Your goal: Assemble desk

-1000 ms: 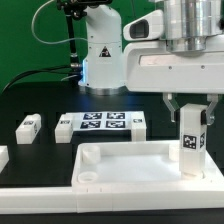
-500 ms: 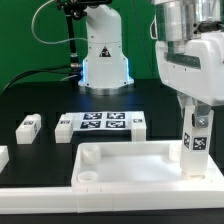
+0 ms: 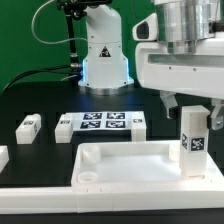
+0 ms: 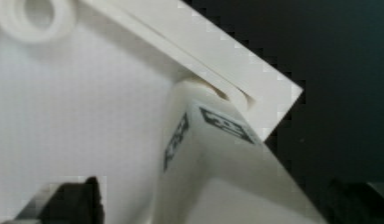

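1. Black table in front of a green backdrop, with a white robot base at the back, behind the tabletop.
2. Well to the exterior view's left of the tabletop, and a little behind it, one loose tagged leg lies flat on the table.
3. Just behind the tabletop lies the marker board, flat, showing its square tags.
4. The tabletop, a white rimmed panel, lies near the front of the table. A round socket shows in its front corner, on the exterior view's left.
5. Along the front of the tabletop runs a long low white rail.
6. At the tabletop's corner on the exterior view's right, an upright leg stands with its tag facing the camera.
7. Directly above that corner, the gripper hangs with its jaws apart, one on each side of the leg's top.
8. The wrist view looks down the upright leg to the tabletop, with dark fingertips clear of the leg's sides.
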Tool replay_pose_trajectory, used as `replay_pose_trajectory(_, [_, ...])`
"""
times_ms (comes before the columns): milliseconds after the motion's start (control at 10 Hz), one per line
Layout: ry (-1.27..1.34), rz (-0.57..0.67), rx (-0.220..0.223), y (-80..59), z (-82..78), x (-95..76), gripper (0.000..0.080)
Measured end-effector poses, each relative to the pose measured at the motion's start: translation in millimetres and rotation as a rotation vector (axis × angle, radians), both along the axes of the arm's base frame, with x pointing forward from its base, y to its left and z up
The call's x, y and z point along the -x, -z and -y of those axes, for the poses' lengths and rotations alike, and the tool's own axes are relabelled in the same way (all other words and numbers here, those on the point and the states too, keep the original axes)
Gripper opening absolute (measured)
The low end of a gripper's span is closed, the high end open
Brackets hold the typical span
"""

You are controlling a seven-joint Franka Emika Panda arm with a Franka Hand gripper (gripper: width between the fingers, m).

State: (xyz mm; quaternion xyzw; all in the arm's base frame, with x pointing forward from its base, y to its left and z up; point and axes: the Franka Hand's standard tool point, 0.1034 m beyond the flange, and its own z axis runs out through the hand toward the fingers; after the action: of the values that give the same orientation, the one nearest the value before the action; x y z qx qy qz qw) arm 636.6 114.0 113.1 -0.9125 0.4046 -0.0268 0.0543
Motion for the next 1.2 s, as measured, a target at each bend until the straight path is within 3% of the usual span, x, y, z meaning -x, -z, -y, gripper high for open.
replay_pose_trajectory(300, [-0.192,0.014,0.019,0.5,1.3,0.0,0.0647])
replay_pose_trajectory(400, [-0.345,0.020,0.048,0.6,1.6,0.5,0.0649])
replay_pose_trajectory(500, [-0.592,0.030,0.108,0.3,2.8,-0.5,0.0649])
replay_pose_trajectory(600, [-0.711,0.039,0.117,1.1,6.6,-1.9,0.0649])
replay_pose_trajectory(800, [-0.657,0.036,0.111,1.1,5.0,-1.5,0.0639])
replay_pose_trajectory(900, [-0.661,0.036,0.111,1.2,5.5,-1.6,0.0473])
replay_pose_trajectory(1000, [-0.650,0.036,0.110,1.2,5.2,-1.5,0.0473])
replay_pose_trajectory(1100, [-0.572,0.033,0.097,1.3,4.3,-1.3,0.0291])
replay_pose_trajectory(1200, [-0.497,0.028,0.089,1.4,4.4,-1.2,0.0287])
